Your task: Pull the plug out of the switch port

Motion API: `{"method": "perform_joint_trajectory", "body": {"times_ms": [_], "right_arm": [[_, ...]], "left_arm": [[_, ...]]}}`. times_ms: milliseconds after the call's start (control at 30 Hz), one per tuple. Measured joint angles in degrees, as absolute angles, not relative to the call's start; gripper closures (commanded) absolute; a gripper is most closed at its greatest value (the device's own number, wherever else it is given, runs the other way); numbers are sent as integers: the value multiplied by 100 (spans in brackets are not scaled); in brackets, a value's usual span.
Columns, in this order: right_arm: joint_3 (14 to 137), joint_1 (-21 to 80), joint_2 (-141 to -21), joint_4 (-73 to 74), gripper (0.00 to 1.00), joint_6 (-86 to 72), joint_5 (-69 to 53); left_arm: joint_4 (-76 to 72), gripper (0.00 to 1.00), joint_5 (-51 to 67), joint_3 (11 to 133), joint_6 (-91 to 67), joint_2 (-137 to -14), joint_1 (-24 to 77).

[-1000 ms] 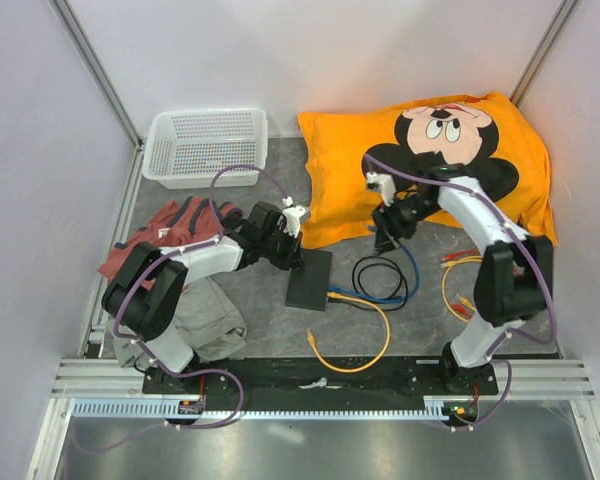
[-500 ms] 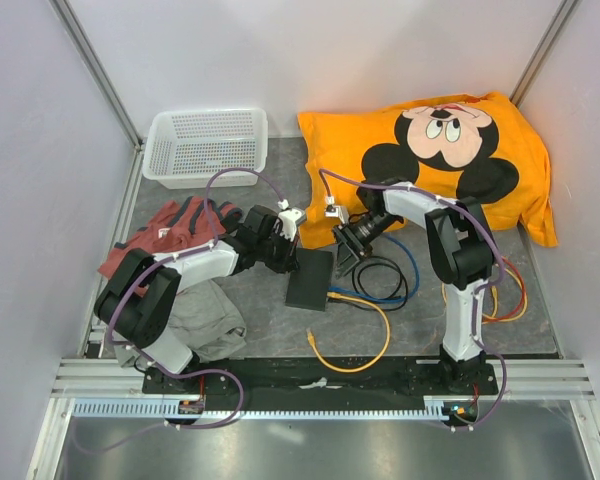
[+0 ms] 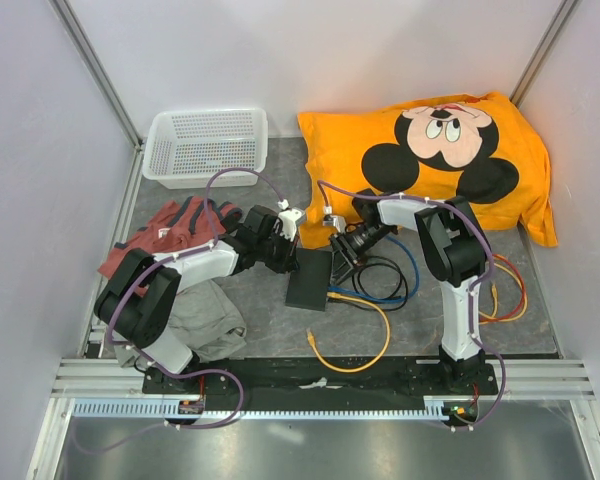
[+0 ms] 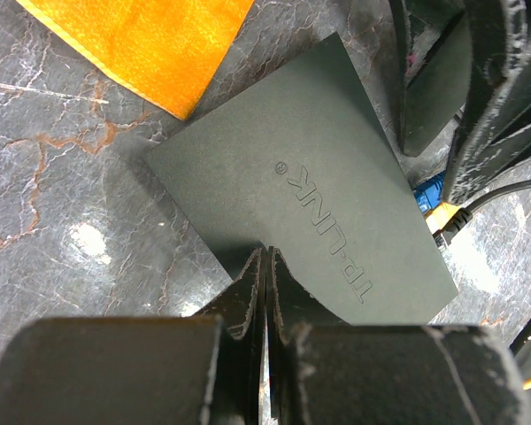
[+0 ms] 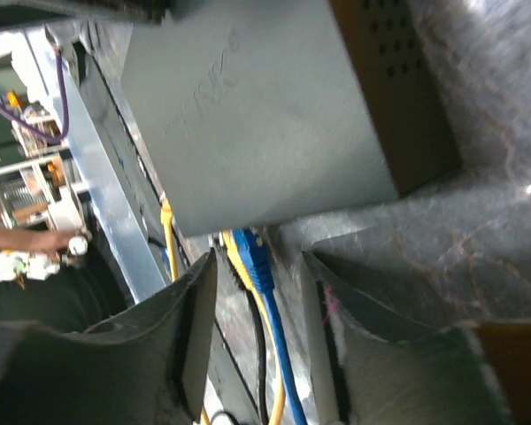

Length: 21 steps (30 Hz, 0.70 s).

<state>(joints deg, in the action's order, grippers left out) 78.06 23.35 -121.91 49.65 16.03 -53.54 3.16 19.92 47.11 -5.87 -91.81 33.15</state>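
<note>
The switch (image 3: 310, 279) is a flat matte black box lying on the grey mat; it also shows in the left wrist view (image 4: 310, 190) and the right wrist view (image 5: 257, 106). A blue plug (image 5: 253, 258) and a yellow plug (image 5: 231, 255) sit in ports on its near-right side (image 3: 336, 296). My left gripper (image 3: 292, 262) is shut, its tips (image 4: 267, 254) resting on the switch's top at one edge. My right gripper (image 3: 338, 262) is open at the switch's right side (image 5: 258, 266), and the blue and yellow plugs lie between its fingers without touching them.
An orange cartoon pillow (image 3: 430, 150) lies at the back right, a white basket (image 3: 205, 145) at the back left. Red cloth (image 3: 170, 225) and grey cloth (image 3: 205, 320) lie under the left arm. Black, blue, yellow and orange cables (image 3: 380, 275) loop right of the switch. A black rail (image 3: 320, 375) runs along the front.
My right arm swung from the pillow's edge down and left to the switch's right side, then edged closer to the plugs. My left gripper stayed on the switch.
</note>
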Motion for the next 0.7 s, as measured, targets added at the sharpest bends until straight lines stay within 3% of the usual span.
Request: {"method": "perform_joint_trajectory", "body": {"times_ms": [700], "right_arm": [[7428,2571,-12108,4239,56,1122,-5557]], "left_arm": [[311,98,1994,4707,-587,-9183,3315]]}}
